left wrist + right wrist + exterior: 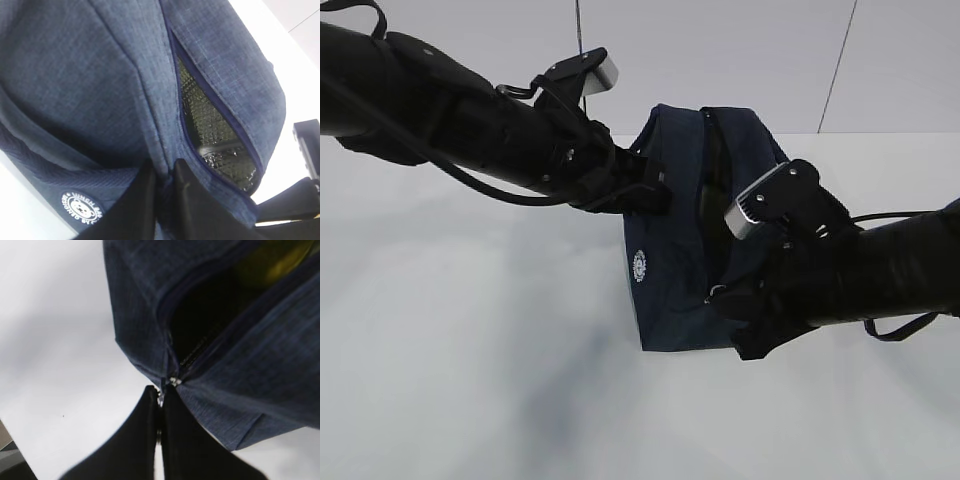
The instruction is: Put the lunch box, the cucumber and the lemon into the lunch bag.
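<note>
- The left gripper [164,200] is pinching a fold of the bag [670,300] between nearly closed jaws.
- The bag is sitting on the white surface [470,350], its zipper [172,381] partly open, something yellow [272,260] showing inside.
- The right gripper [160,412], jaws fully closed, is gripping the zipper pull.

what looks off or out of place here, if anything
Nothing looks damaged or spilled. The lunch bag sits on the table with its zipper mostly open; the left gripper pinches its fabric, the right gripper the zipper pull. Something yellow shows inside.
</note>
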